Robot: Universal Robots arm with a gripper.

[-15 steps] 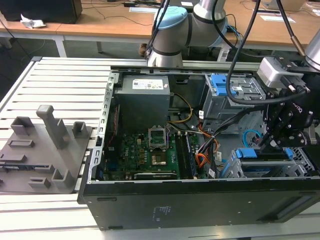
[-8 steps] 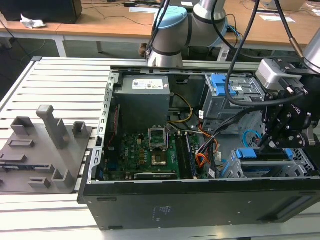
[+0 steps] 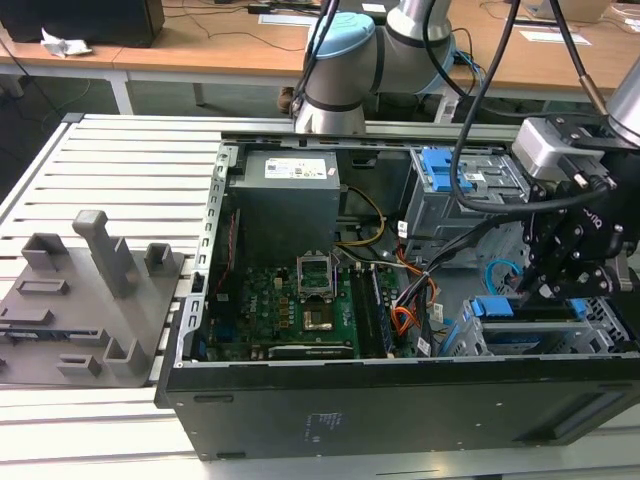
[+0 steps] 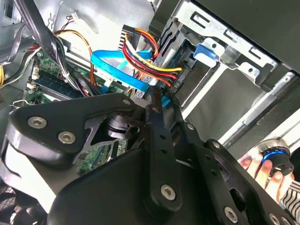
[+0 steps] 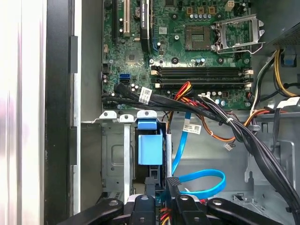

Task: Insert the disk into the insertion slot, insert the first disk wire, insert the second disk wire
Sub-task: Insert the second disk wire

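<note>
The disk (image 5: 150, 149) sits seated in the insertion slot (image 5: 115, 161), blue carrier outward. My gripper (image 5: 161, 185) is part open near a black wire connector (image 5: 172, 182) just beside it. I judge the connector rigid but its cable limp, so I'll hold the plug body.

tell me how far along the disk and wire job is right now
The disk, in its blue carrier, already looks seated in the insertion slot of the silver cage. In hand: the gripper sits low at the disk's rear edge, where a multicoloured wire bundle and a flat blue cable meet it. Whether either connector is fully home is hidden, so the wire steps can't be called finished.
</note>
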